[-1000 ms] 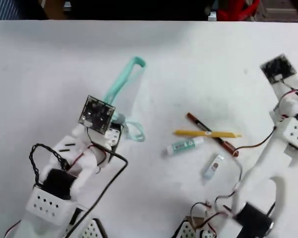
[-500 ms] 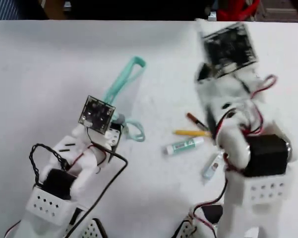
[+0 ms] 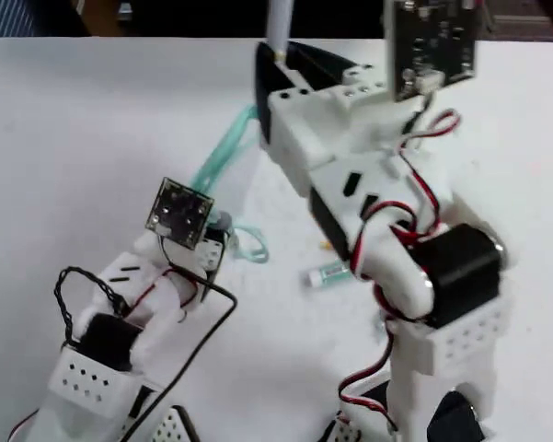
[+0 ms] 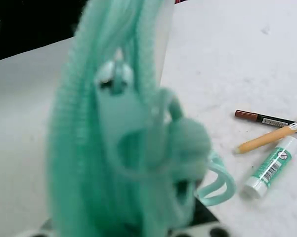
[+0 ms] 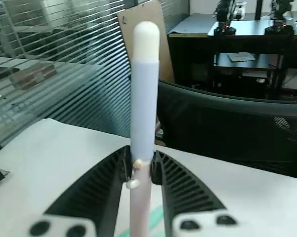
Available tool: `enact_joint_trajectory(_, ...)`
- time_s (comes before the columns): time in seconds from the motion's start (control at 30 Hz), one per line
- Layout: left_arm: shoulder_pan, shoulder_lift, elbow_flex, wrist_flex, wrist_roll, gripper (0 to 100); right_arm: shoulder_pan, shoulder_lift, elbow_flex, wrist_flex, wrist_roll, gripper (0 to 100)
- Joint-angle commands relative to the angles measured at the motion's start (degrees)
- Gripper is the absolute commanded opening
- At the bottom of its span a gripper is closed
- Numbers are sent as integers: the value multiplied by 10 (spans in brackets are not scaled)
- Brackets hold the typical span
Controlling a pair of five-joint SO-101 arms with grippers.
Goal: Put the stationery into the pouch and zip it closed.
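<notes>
A clear pouch with a teal zipper (image 3: 223,155) lies left of centre, one end held up by my left gripper (image 3: 218,238), which is shut on it. Its zipper band and pull (image 4: 116,118) hang close before the left wrist camera. My right gripper (image 3: 278,53) is raised high over the pouch's far end, shut on a pale lavender pen with a white cap (image 5: 143,98) that stands upright between the black fingers (image 5: 178,182). On the table lie a glue stick (image 4: 272,165), a yellow pencil (image 4: 269,137) and a brown pen (image 4: 267,118).
The raised right arm (image 3: 414,267) hides most of the loose stationery in the high view, where the glue stick (image 3: 328,273) peeks out. Bare white table (image 3: 92,120) extends to the left and far side. A dark chair and desks stand beyond the table's far edge.
The right arm has swung in from the table's right edge, passed over the loose stationery and risen above the pouch with the pen upright. The left arm and pouch have stayed put.
</notes>
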Motion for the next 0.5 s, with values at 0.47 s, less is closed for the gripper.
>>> enact_joint_trajectory(0.47,5,0,0,-10,5,20,8,-1,312,-288,-4,18)
